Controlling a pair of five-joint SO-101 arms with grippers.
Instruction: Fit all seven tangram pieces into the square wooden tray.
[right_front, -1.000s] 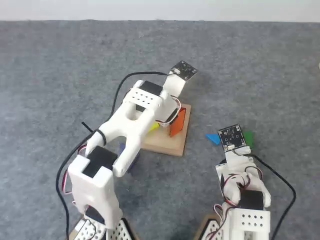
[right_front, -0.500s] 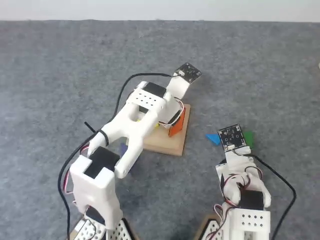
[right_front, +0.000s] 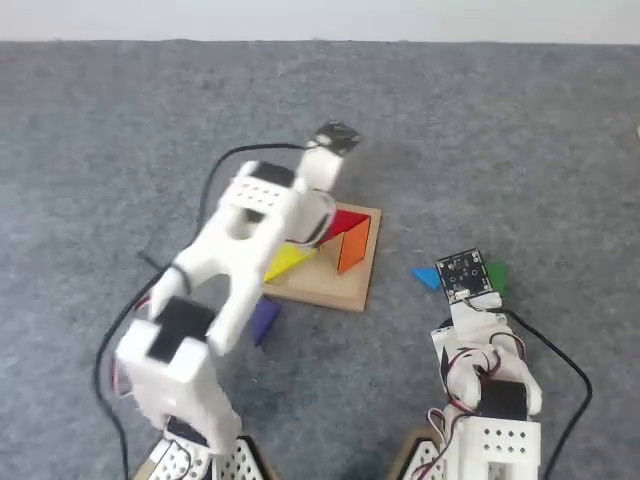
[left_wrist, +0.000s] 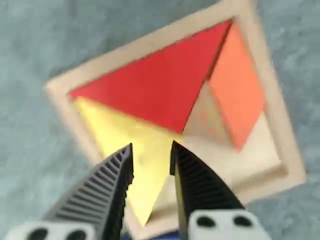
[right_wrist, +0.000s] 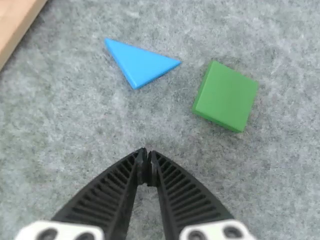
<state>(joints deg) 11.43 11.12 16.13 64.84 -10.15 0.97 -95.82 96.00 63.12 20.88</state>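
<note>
Square wooden tray (left_wrist: 281, 131), pale with a raised rim, lying flat on the grey counter (right_front: 520, 150) near its middle, beneath the left arm. Partly filled, bare wood visible in the remaining part.

Inside the tray, four pieces counted: one large red triangle (left_wrist: 155, 90), one yellow triangle (left_wrist: 142, 145) touching one of its short edges, one small wood-coloured triangle between the red and orange pieces, one orange piece (left_wrist: 240, 97) along one side.

Loose on the counter, three pieces counted: one blue triangle (right_wrist: 140, 65) and one green square block (right_wrist: 226, 95) close together, well apart from the tray; one purple piece (right_front: 264, 318) just beside the tray.

Left tool (left_wrist: 150, 160) above the yellow triangle, fingers slightly apart, nothing held. Right tool (right_wrist: 146, 165) over bare counter near the blue triangle, fingers together, nothing held.
</note>
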